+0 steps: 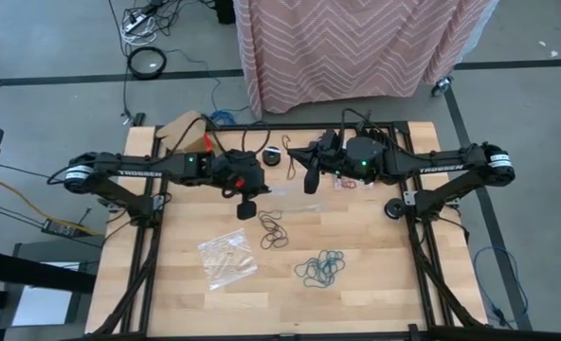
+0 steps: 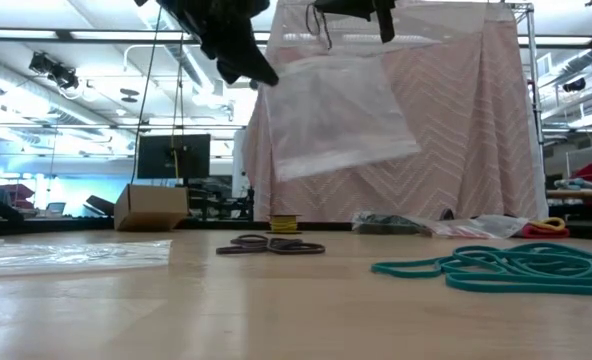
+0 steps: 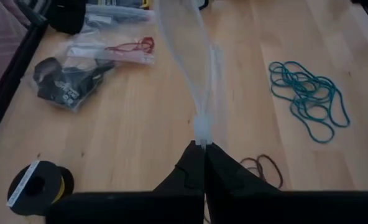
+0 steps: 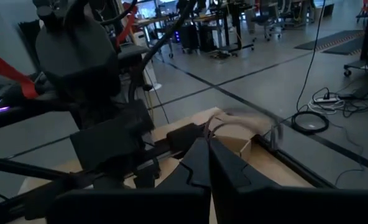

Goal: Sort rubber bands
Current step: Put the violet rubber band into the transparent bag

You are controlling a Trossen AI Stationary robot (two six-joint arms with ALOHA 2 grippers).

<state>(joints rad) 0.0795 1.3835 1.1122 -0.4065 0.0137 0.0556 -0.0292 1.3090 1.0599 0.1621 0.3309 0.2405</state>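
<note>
Left wrist view shows the left gripper [image 3: 204,155] pinched fully closed on the clear bag [image 3: 190,56], while the closed right gripper [image 2: 381,25] holds a brown rubber band aloft. Teal rubber bands [image 3: 308,93] and brown rubber bands [image 3: 265,168] lie loose on the table [image 3: 140,124] below; a thin pinch could slip and drop the bag

overhead, table-level, two wrist cameras

Pale, smooth-planked wooden table [image 1: 375,237]; clear, glossy, crinkled plastic bag [image 2: 331,115]; matt teal rubber bands [image 2: 516,268]; brown cardboard box [image 2: 151,207]; pink chevron cloth drape [image 1: 356,43].
</note>
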